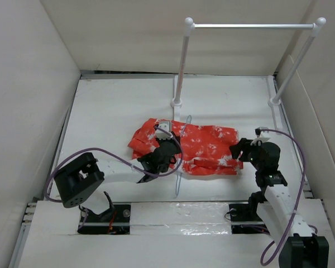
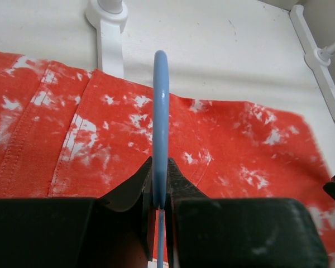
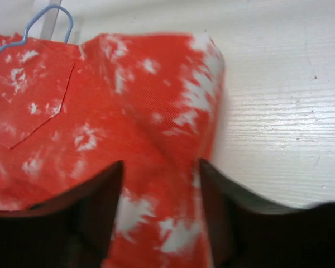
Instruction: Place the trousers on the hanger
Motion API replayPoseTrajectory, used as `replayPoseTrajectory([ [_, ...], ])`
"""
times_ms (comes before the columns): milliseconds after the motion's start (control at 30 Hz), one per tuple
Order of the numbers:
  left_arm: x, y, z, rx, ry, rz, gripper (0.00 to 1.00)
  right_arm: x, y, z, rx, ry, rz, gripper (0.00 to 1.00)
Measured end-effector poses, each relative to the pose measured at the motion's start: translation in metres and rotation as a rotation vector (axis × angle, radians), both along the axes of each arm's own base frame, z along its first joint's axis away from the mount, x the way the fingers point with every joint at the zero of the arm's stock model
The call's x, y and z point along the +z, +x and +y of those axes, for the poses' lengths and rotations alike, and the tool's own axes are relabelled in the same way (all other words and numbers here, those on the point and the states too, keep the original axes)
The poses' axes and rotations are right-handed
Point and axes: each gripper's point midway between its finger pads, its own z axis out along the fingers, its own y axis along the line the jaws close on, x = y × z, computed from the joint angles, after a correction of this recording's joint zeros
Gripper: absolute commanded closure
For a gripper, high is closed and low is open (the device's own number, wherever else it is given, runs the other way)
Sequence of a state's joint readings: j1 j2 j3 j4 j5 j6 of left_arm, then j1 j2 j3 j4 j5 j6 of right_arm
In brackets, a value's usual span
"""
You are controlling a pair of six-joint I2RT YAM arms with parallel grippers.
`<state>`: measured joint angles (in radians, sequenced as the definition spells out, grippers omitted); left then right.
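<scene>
The red-orange trousers (image 1: 204,146) lie crumpled flat in the middle of the table. The thin blue-grey hanger (image 1: 188,120) lies across them, one shoulder end toward the rail and its lower wire showing at the near side. My left gripper (image 1: 165,154) is over the trousers' left part, shut on the hanger wire (image 2: 160,111), which runs up from between the jaws (image 2: 161,187) over the cloth (image 2: 240,145). My right gripper (image 1: 241,149) is at the trousers' right end, open, with the fingers astride a raised fold of cloth (image 3: 156,139). A shoulder end of the hanger shows at the upper left of the right wrist view.
A white two-pole rail stand (image 1: 181,67) with a metal crossbar (image 1: 251,25) stands at the back; its foot (image 2: 109,22) lies just beyond the trousers. White walls close in the table on the left, right and back. A purple cable (image 1: 298,151) loops beside the right arm.
</scene>
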<state>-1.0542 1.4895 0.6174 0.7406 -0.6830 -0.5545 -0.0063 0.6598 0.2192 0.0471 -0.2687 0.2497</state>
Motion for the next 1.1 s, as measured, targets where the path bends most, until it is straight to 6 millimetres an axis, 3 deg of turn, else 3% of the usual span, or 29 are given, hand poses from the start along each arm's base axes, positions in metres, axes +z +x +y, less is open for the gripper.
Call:
replayPoseTrajectory([
  [33,0.002,-0.001,0.001,-0.001,-0.001,-0.001,1.0,0.003,-0.001,0.0,0.008,-0.009,-0.01,0.17],
  [100,0.016,-0.003,0.005,-0.003,-0.019,-0.011,1.0,0.016,-0.001,0.003,0.025,-0.011,-0.042,0.09],
  [233,0.051,-0.007,0.009,-0.018,-0.068,-0.052,1.0,0.066,0.002,0.016,0.086,-0.008,-0.144,0.08],
  [333,0.072,-0.006,0.008,-0.024,-0.088,-0.078,1.0,0.105,-0.002,0.05,0.203,0.022,-0.224,0.15],
  [367,0.078,-0.005,0.005,-0.029,-0.089,-0.084,1.0,0.114,-0.005,0.065,0.249,0.041,-0.242,0.26],
  [433,0.088,-0.004,0.001,-0.039,-0.091,-0.09,1.0,0.125,-0.016,0.098,0.345,0.08,-0.263,0.38],
  [467,0.092,-0.004,-0.001,-0.045,-0.096,-0.094,1.0,0.126,-0.022,0.114,0.388,0.096,-0.256,0.68],
  [500,0.096,-0.004,-0.003,-0.048,-0.1,-0.097,1.0,0.125,-0.03,0.131,0.441,0.106,-0.246,0.79],
  [533,0.098,-0.003,-0.004,-0.052,-0.102,-0.099,1.0,0.126,-0.037,0.148,0.481,0.119,-0.236,0.82],
  [633,0.105,-0.002,-0.007,-0.057,-0.101,-0.102,1.0,0.123,-0.051,0.187,0.567,0.127,-0.191,0.74],
  [667,0.106,-0.003,-0.007,-0.059,-0.101,-0.102,1.0,0.122,-0.054,0.197,0.582,0.127,-0.18,0.61],
  [767,0.105,-0.003,-0.008,-0.063,-0.094,-0.098,1.0,0.117,-0.055,0.218,0.596,0.136,-0.159,0.47],
  [967,0.108,-0.002,-0.011,-0.07,-0.087,-0.096,1.0,0.118,-0.05,0.236,0.574,0.198,-0.156,0.47],
  [1100,0.109,-0.002,-0.013,-0.077,-0.076,-0.092,1.0,0.113,-0.045,0.247,0.57,0.229,-0.14,0.58],
])
